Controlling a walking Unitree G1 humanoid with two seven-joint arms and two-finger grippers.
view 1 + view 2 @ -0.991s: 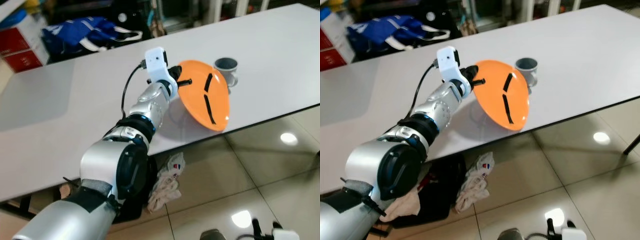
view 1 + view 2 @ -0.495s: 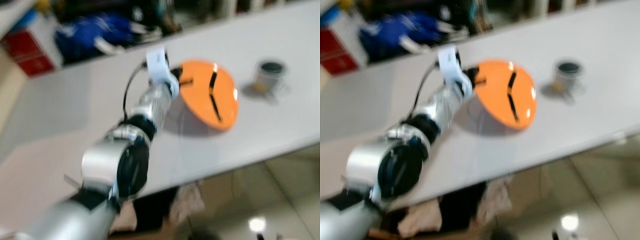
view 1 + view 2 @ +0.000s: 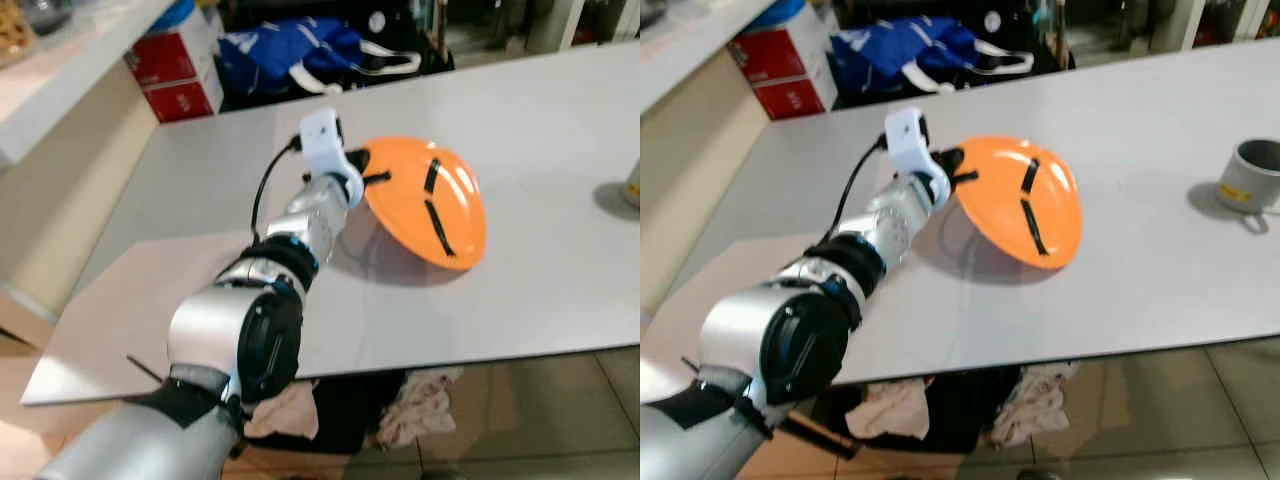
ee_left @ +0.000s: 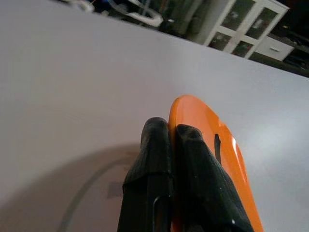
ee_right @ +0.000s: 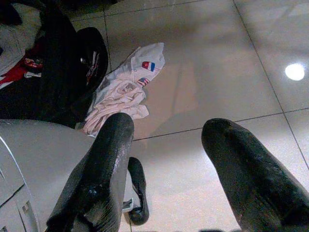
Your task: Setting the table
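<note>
An orange plate with black stripes hangs tilted just above the white table, its lower edge close to the tabletop. My left gripper is shut on the plate's left rim, the arm reaching forward over the table. In the left wrist view both black fingers pinch the orange rim. A grey mug stands on the table, well to the right of the plate. My right gripper hangs open over the tiled floor.
A blue bag and red boxes lie beyond the table's far edge. A beige counter runs along the left. Crumpled cloth and a dark bag sit on the floor under the table's near edge.
The camera has swung, so the whole scene has shifted. The left gripper and plate now sit farther left of the mug, which was right beside the plate a second ago.
</note>
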